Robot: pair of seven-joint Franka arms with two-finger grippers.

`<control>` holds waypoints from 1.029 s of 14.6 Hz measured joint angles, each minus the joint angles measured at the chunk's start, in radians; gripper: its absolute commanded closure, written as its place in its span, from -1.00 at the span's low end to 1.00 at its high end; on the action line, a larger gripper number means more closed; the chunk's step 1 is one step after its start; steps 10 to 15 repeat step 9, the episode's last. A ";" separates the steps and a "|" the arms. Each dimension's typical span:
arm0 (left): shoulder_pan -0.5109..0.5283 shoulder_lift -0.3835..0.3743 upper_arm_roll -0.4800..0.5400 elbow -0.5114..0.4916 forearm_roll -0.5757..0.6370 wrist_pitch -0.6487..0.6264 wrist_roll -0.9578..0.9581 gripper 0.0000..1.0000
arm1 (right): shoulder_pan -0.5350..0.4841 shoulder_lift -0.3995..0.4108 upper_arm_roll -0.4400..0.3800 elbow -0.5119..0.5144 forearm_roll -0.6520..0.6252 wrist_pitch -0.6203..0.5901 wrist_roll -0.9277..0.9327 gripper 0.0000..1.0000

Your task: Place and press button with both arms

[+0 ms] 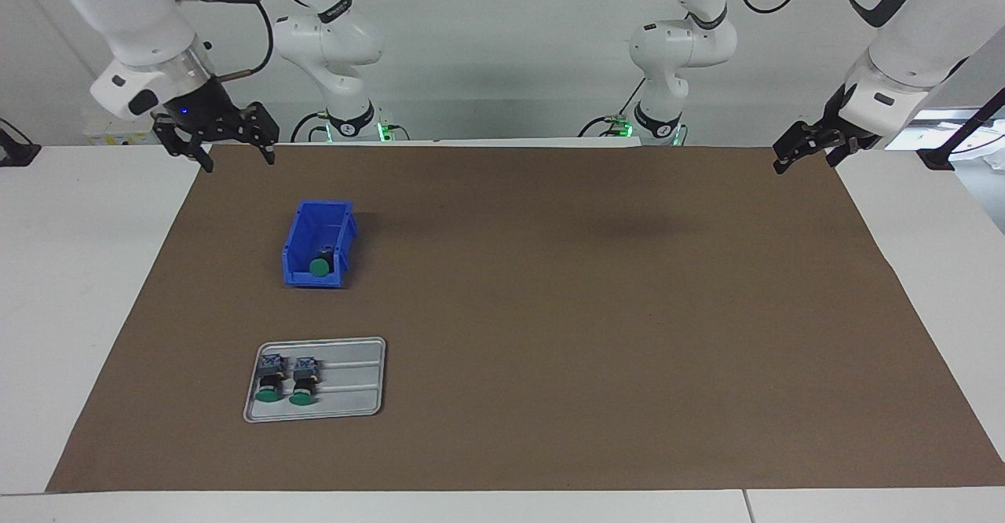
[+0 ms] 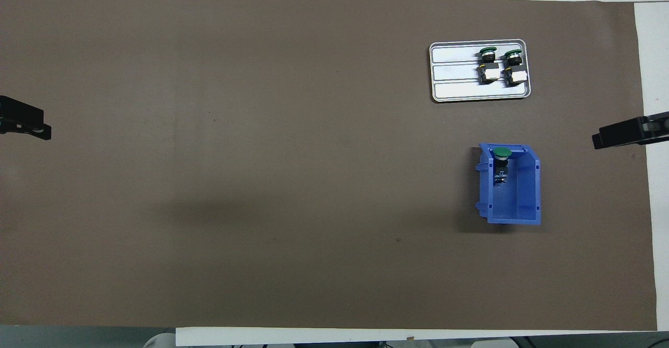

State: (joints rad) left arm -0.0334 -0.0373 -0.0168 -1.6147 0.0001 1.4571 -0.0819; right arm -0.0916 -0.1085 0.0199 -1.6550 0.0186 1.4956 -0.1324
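One button (image 1: 318,266) lies in the blue bin (image 1: 301,228), two sit on the tray (image 1: 353,382), all well below the raised, empty, open right gripper (image 1: 216,140) and left gripper (image 1: 801,150); picking it seems next.

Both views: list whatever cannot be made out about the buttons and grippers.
- Button in the blue bin: in the facing view only its green cap and part of its black body show; the rest of the body is hidden.
- Left gripper: seen edge-on in the facing view; cut off by the frame edge in the overhead view.
- Right gripper: overhead view's edge cuts it off.
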 measured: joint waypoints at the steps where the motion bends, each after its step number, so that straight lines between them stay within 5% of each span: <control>1: 0.000 0.000 0.000 0.000 0.000 0.000 0.000 -0.99 | -0.002 0.005 0.000 0.020 -0.012 -0.015 0.023 -0.99; 7: -0.001 0.000 -0.001 0.000 0.000 0.000 0.029 -0.99 | 0.106 0.088 -0.069 0.071 -0.039 -0.025 0.085 -0.99; 15: -0.001 0.000 -0.001 0.000 0.000 0.000 0.068 -0.99 | 0.109 0.096 -0.080 0.079 -0.039 -0.038 0.085 -0.99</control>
